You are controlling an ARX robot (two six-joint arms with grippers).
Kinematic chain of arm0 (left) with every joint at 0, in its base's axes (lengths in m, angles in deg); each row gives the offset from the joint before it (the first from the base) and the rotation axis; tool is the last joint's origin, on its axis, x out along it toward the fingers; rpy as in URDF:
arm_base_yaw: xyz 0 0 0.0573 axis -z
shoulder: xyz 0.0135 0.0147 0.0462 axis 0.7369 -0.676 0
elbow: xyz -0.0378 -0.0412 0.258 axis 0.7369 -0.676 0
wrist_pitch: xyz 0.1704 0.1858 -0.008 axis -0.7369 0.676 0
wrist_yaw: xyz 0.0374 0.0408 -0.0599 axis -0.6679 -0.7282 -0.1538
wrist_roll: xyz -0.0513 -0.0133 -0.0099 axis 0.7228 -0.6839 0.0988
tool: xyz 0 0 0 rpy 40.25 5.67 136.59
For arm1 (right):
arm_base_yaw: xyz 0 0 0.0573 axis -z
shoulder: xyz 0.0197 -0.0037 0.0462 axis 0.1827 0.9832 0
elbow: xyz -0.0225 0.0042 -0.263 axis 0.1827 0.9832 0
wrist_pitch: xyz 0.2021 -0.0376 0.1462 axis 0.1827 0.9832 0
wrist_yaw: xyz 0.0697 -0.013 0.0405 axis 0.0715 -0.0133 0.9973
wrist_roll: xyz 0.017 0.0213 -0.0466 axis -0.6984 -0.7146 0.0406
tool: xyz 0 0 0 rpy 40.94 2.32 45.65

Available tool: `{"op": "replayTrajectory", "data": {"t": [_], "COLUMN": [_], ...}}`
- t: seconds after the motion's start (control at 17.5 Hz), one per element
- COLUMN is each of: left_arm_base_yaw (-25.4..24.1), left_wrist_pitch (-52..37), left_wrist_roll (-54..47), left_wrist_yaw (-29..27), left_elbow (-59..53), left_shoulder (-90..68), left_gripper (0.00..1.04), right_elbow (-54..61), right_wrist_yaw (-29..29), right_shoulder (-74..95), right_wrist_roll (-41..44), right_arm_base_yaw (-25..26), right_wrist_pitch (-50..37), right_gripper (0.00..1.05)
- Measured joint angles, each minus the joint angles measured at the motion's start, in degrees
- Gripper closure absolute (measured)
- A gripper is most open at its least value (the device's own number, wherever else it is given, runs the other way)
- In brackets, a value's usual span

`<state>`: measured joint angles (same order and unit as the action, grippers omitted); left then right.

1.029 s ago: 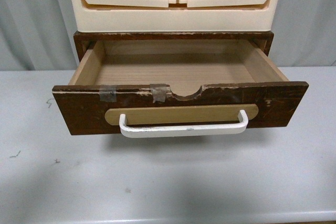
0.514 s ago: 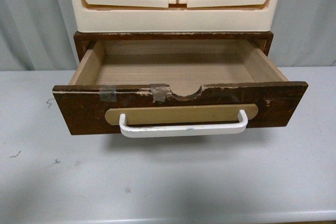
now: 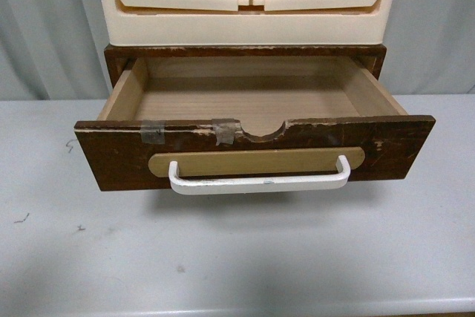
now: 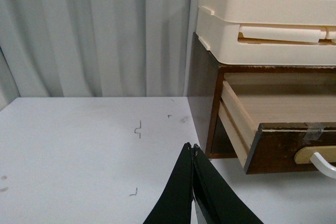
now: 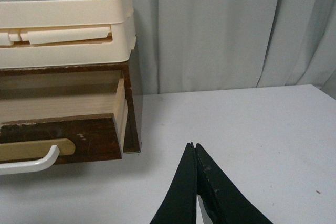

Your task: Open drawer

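Note:
The dark-brown wooden drawer (image 3: 386,150) stands pulled far out of its brown case, its pale inside empty. Its white bar handle (image 3: 260,182) sits on a tan oval plate, under a chipped top edge with a half-round notch and tape bits. The drawer also shows in the left wrist view (image 4: 273,148) and the right wrist view (image 5: 58,129). My left gripper (image 4: 190,146) is shut and empty over the table, apart from the drawer's side. My right gripper (image 5: 193,145) is shut and empty on the other side. Neither gripper shows in the front view.
A cream plastic drawer unit (image 3: 249,5) sits on top of the brown case (image 3: 245,50). The whole stack stands on a pale grey table (image 3: 237,257) with grey curtains (image 3: 44,27) behind. Small dark marks dot the table (image 4: 138,128).

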<state>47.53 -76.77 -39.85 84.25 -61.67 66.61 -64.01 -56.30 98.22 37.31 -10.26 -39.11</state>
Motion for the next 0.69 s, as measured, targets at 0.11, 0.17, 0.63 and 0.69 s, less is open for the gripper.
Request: {"op": "replayTrajectory", "data": {"t": [0.11, 0.17, 0.63, 0.69], "left_arm_base_yaw": [0.0, 0.0, 0.0, 0.0], "left_wrist_pitch": [1.64, 9.07, 11.41, 11.34], "left_wrist_roll": [0.0, -0.02, 0.0, 0.0], "left_wrist_yaw": [0.0, 0.0, 0.0, -0.02], "left_elbow": [0.0, 0.02, 0.0, 0.0], "left_shoulder": [1.55, 6.21, 10.95, 10.95], "left_gripper": [1.03, 1.03, 1.03, 1.0], "right_elbow": [0.0, 0.0, -0.02, -0.02], "right_wrist_yaw": [0.0, 0.0, 0.2, 0.17], "right_shoulder": [-1.88, -2.69, -12.96, -12.96], "right_wrist_roll": [0.0, 0.02, 0.02, 0.02], "right_arm_base_yaw": [0.0, 0.0, 0.0, 0.0], "right_wrist_pitch": [1.9, 2.71, 13.55, 13.49], "right_gripper": [1.03, 1.03, 1.03, 1.03]}}
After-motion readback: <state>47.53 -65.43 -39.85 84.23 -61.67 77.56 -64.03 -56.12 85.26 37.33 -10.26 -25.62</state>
